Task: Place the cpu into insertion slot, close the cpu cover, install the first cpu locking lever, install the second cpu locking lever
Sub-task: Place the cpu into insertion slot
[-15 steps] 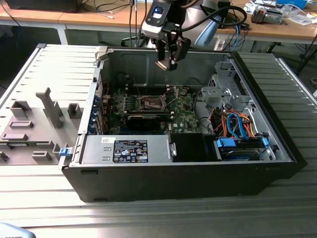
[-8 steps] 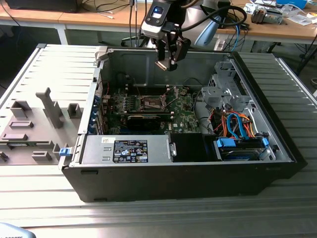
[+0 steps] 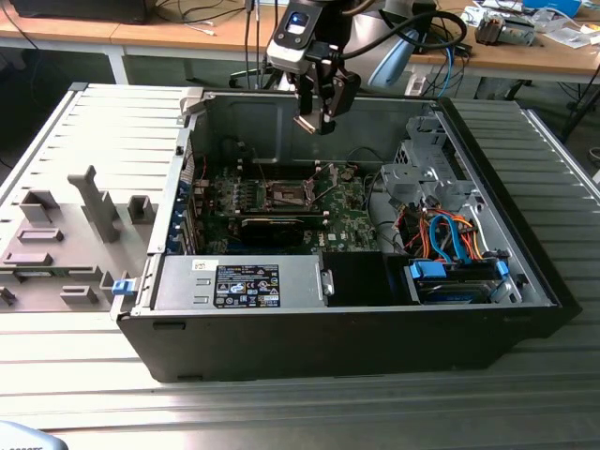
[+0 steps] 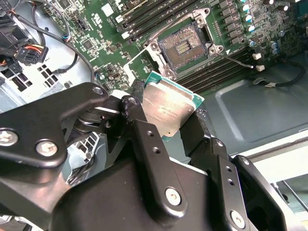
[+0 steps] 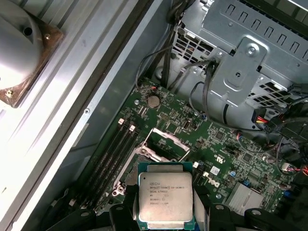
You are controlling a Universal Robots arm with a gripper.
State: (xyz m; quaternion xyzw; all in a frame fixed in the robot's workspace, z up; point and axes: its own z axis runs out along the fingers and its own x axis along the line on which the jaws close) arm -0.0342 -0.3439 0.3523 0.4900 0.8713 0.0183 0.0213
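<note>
Gripper [image 4: 168,126]: two black fingers [image 4: 140,126] closest to the lens in both wrist views; the jaws are drawn in only as far as the chip's width and clamp the cpu by two opposite edges. In the exterior view the gripper [image 3: 319,120] hangs high above the insertion slot, over the open case.
Cpu [image 4: 168,108]: held in the air between the fingers with its silvery top facing the cameras, tilted, clear of the insertion slot and not seated; also seen in the first wrist view [image 5: 165,197].
Insertion slot [image 4: 185,43]: dark square socket with its contact field bare and nothing in it; in the exterior view [image 3: 286,194] it lies below the gripper.
Cpu cover [image 5: 179,153]: silvery frame that appears swung up off the insertion slot.
Motherboard [image 3: 349,214]: green board surrounding the insertion slot.
Memory slots [image 4: 159,14]: long black rows running just beside the insertion slot.
Drive cage [image 5: 250,62]: grey perforated metal, well apart from the insertion slot.
</note>
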